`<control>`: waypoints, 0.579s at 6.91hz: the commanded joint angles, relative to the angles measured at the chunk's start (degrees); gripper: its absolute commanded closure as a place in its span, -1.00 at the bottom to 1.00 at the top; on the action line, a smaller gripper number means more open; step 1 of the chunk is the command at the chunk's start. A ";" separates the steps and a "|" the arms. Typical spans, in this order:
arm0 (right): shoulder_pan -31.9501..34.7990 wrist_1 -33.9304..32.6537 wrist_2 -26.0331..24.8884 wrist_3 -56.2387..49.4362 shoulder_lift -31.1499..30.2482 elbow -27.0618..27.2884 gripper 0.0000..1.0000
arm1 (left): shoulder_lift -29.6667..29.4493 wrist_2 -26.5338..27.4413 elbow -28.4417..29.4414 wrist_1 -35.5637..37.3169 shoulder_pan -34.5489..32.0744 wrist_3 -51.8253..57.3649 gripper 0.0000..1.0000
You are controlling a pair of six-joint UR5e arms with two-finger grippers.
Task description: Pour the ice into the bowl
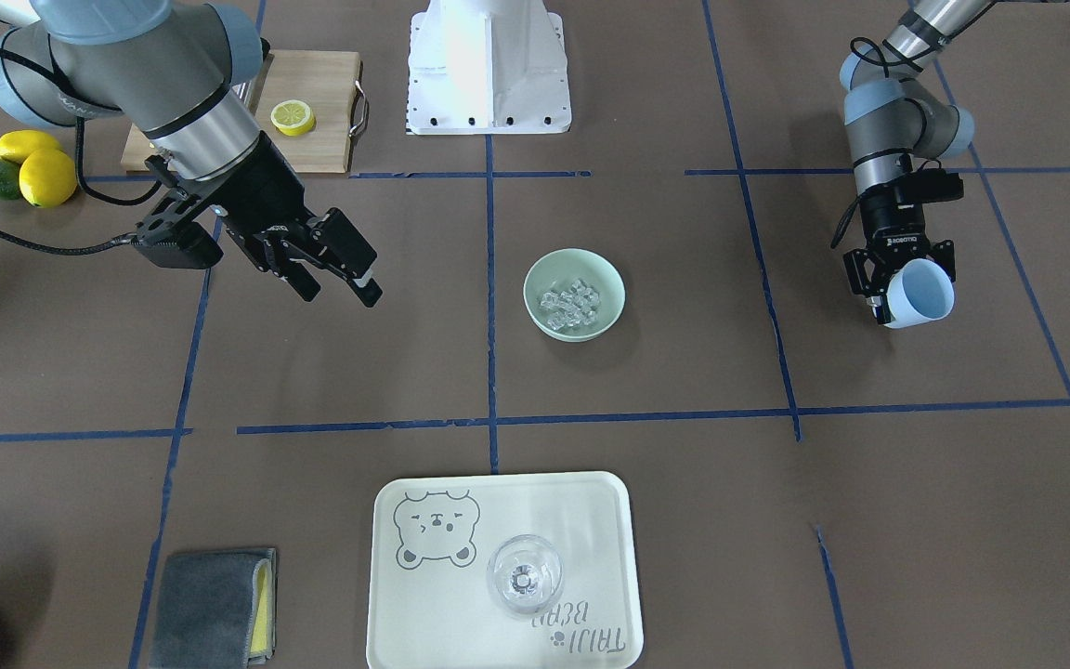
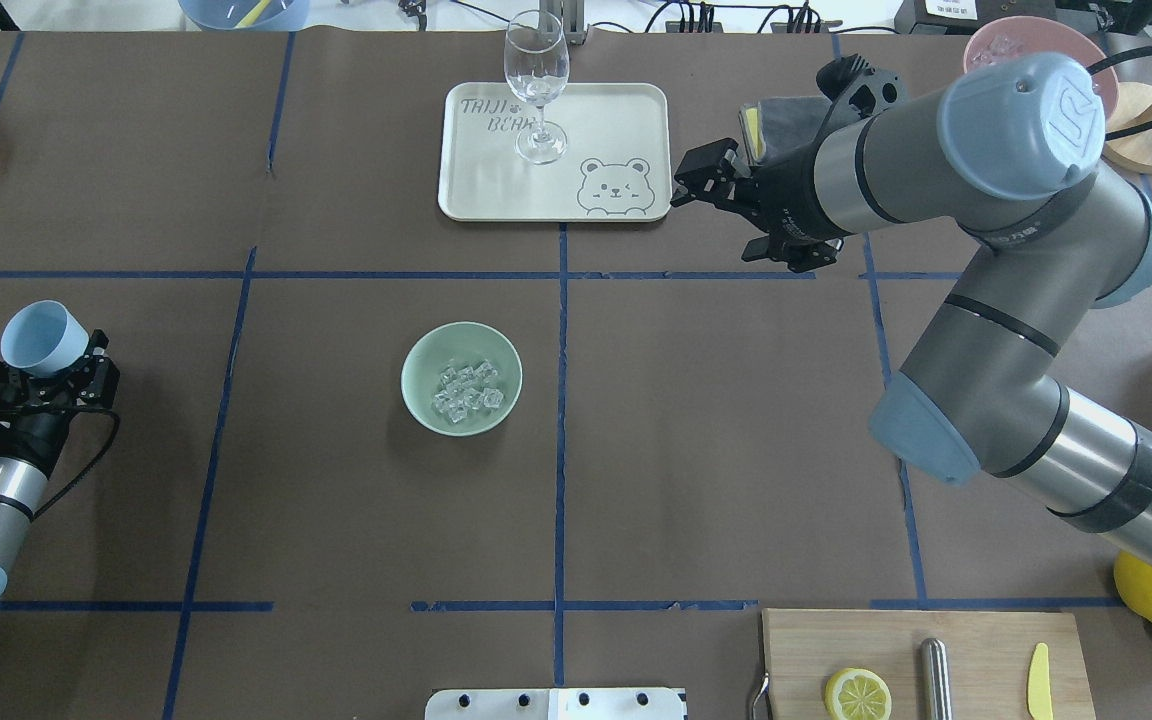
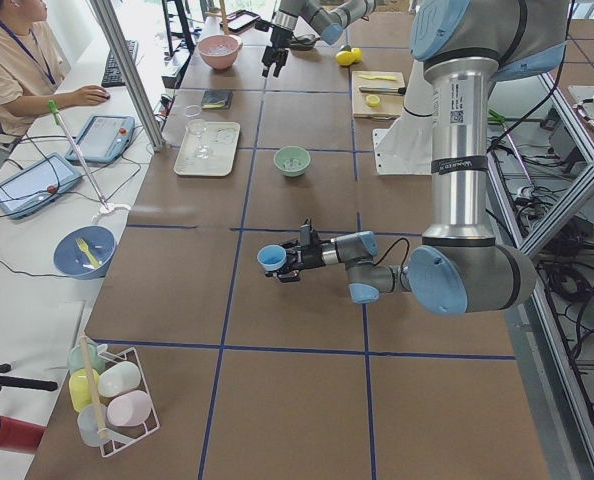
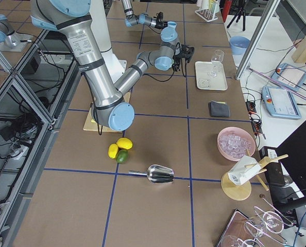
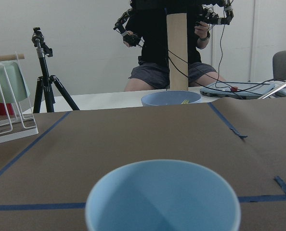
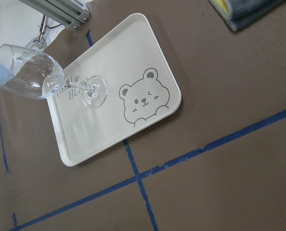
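Note:
The pale mint-green bowl stands near the table's middle with several clear ice cubes inside; it also shows in the front view with the ice. My left gripper is shut on a light blue cup, held far to the bowl's left, above the table. The cup's inside looks empty in the left wrist view. My right gripper is open and empty, hovering beyond the bowl to its right, next to the tray.
A cream bear tray with a clear wine glass lies at the far side. A grey cloth, a cutting board with a lemon slice, lemons and a pink-rimmed container are around.

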 commanded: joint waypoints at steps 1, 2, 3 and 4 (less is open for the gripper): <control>-0.15 -0.05 0.00 -0.02 0.02 -0.10 -1.00 | -1.58 1.43 2.27 -0.02 -0.08 -3.76 1.00; -0.15 -0.05 0.00 -0.02 0.19 -0.10 -1.00 | -2.20 3.78 3.84 -0.02 -0.08 -3.94 1.00; -0.15 -0.05 0.00 -0.02 0.11 -0.19 -1.00 | -2.30 4.24 4.03 -0.02 -0.17 -4.20 1.00; -0.15 -0.05 0.00 -0.02 0.28 -0.36 -1.00 | -2.38 5.29 5.07 -0.02 -0.08 -5.42 1.00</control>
